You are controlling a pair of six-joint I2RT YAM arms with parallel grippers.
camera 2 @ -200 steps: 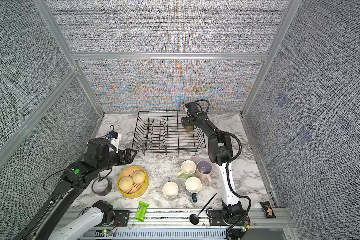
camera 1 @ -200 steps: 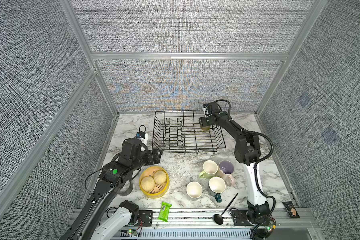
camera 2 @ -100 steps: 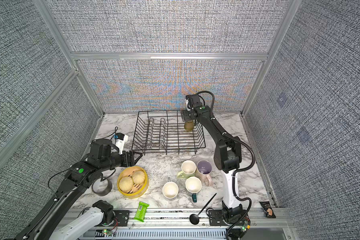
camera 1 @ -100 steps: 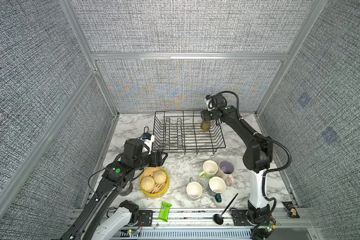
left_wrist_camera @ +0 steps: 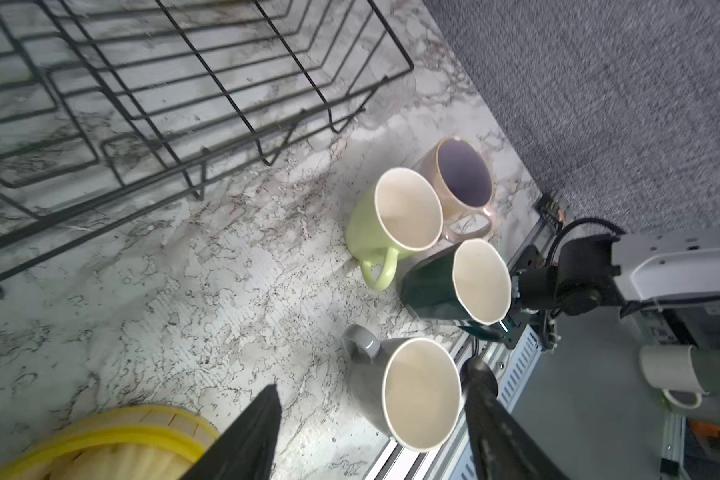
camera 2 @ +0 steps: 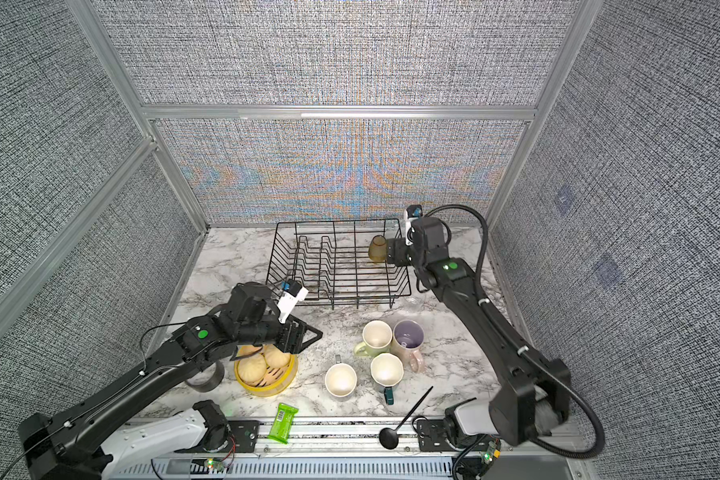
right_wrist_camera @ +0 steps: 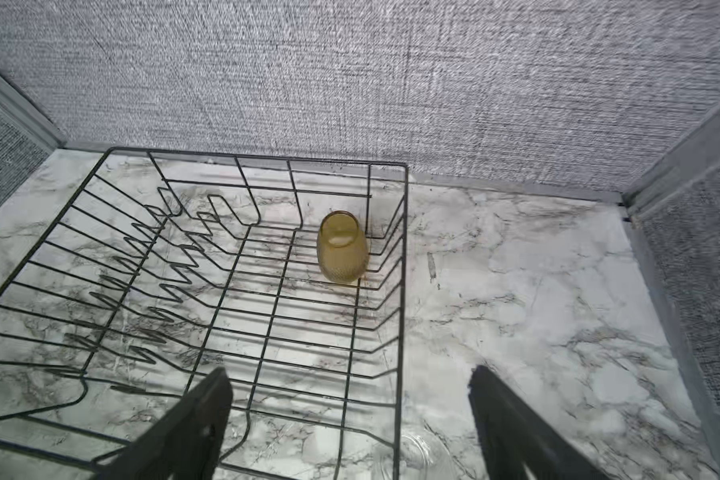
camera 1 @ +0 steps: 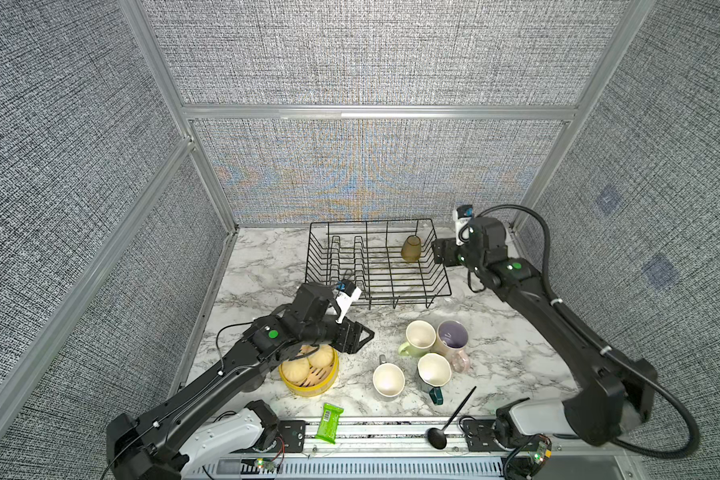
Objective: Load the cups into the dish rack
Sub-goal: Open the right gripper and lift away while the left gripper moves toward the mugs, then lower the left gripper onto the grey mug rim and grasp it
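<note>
The black wire dish rack (camera 1: 377, 266) sits at the back of the table. An amber tumbler (camera 1: 411, 248) stands alone in its far right corner. My right gripper (camera 1: 438, 252) hangs open just outside the rack's right side, holding nothing. Pale green (camera 1: 418, 336), pink (camera 1: 452, 338), dark teal (camera 1: 433, 372) and grey-white (camera 1: 388, 380) mugs cluster on the table in front. A clear glass (right_wrist_camera: 412, 457) stands by the rack's near right corner. My left gripper (camera 1: 364, 334) is open and empty, left of the mugs; in the left wrist view the grey-white mug (left_wrist_camera: 408, 390) shows between its fingertips.
A yellow steamer basket with buns (camera 1: 308, 370) sits under my left arm. A green packet (camera 1: 329, 423) and a black ladle (camera 1: 449, 419) lie at the front edge. A tape roll (camera 2: 202, 378) is left of the basket.
My right gripper let go of the amber tumbler, rose and drew back to the rack's right side, opening wider. My left arm swung right over the steamer basket toward the mugs.
</note>
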